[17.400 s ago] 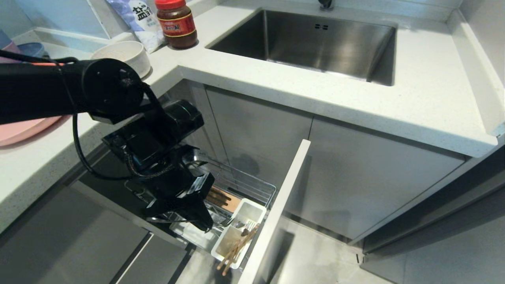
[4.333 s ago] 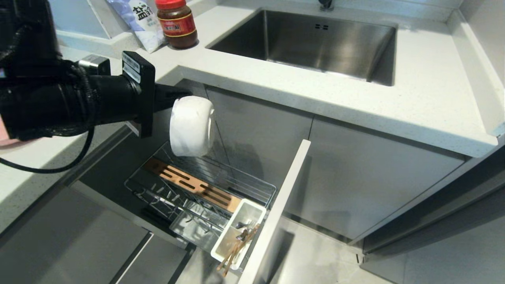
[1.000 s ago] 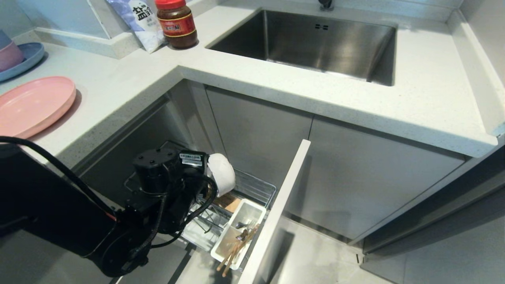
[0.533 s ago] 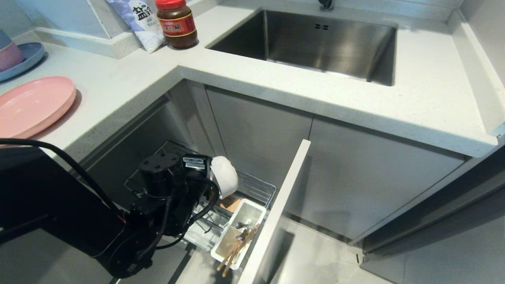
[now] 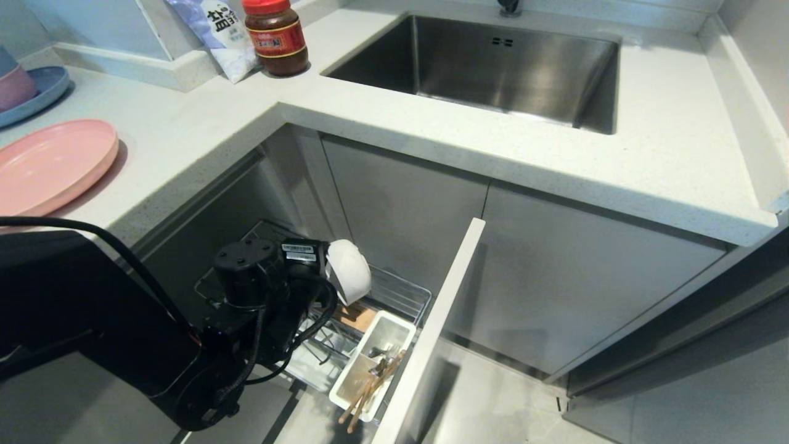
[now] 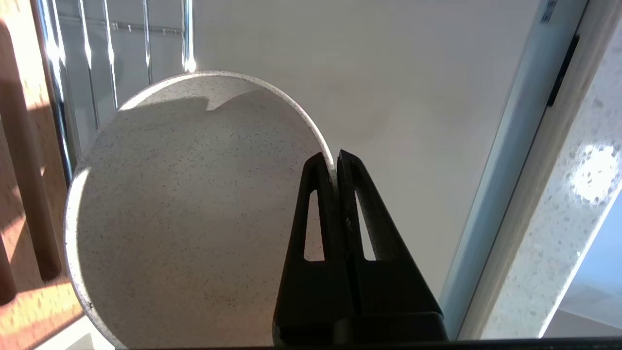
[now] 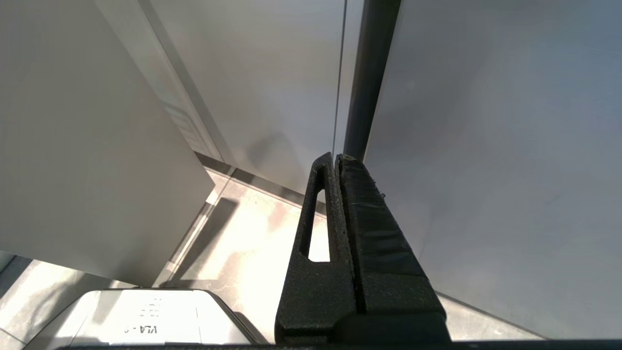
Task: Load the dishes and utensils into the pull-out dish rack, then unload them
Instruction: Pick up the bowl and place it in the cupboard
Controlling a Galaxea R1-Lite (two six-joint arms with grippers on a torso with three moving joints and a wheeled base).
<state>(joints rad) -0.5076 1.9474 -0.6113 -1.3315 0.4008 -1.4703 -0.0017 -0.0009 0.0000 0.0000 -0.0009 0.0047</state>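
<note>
The chopsticks lie nearest, in the white cutlery tray at the front corner of the pull-out dish rack, just behind its pale front panel; their tips project over the tray's near end. Dark metal utensils sit in the same tray, too small to identify.

The left gripper is low over the rack, its two fingers pressed together on the rim of the cream-white bowl (one finger inside the rim, one outside). The bowl is held on edge, its open side turned toward the arm, above the brown wooden strip. Against the frame from one second ago the bowl sits marginally further toward the rack's rear wires; otherwise its height and tilt are the same. Roughly four seconds ago it was held at countertop height, well above the rack.

The right gripper is parked beside grey cabinet fronts, fingers closed on nothing.

Further back, the pink plate lies flat on the countertop, as before. The steel sink and the red-lidded jar are farthest.
</note>
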